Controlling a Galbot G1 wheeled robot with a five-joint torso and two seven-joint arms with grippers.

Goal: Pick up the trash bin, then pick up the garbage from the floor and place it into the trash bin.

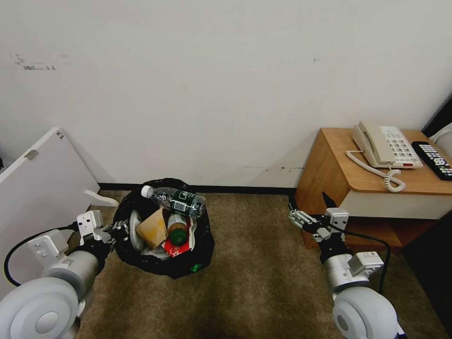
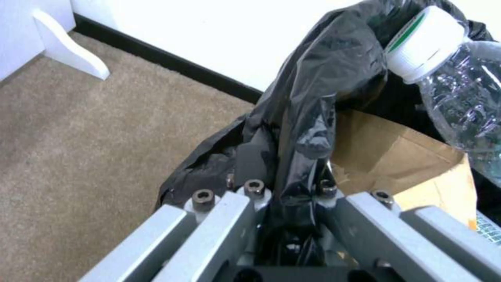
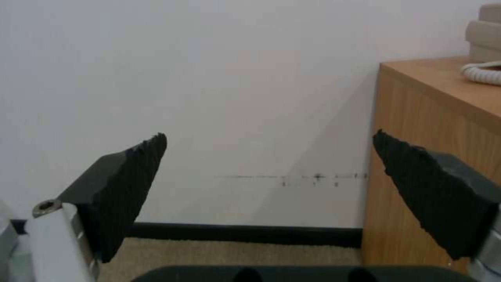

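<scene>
The trash bin (image 1: pixel 162 226) holds a bottle (image 1: pixel 176 200), brown paper bag (image 1: pixel 152 229) and wrapper (image 1: pixel 175 247). Left gripper (image 1: pixel 120 230) pinches its bag-lined rim; right gripper (image 1: pixel 308 212), beside the nightstand (image 1: pixel 376 188), gapes wide.

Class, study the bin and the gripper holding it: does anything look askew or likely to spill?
Yes. A clear bottle lies crosswise over the overfilled trash bin, its capped end lying at the rim. The left gripper pinches the black bag liner. The right gripper hangs open beside the wooden nightstand.
</scene>
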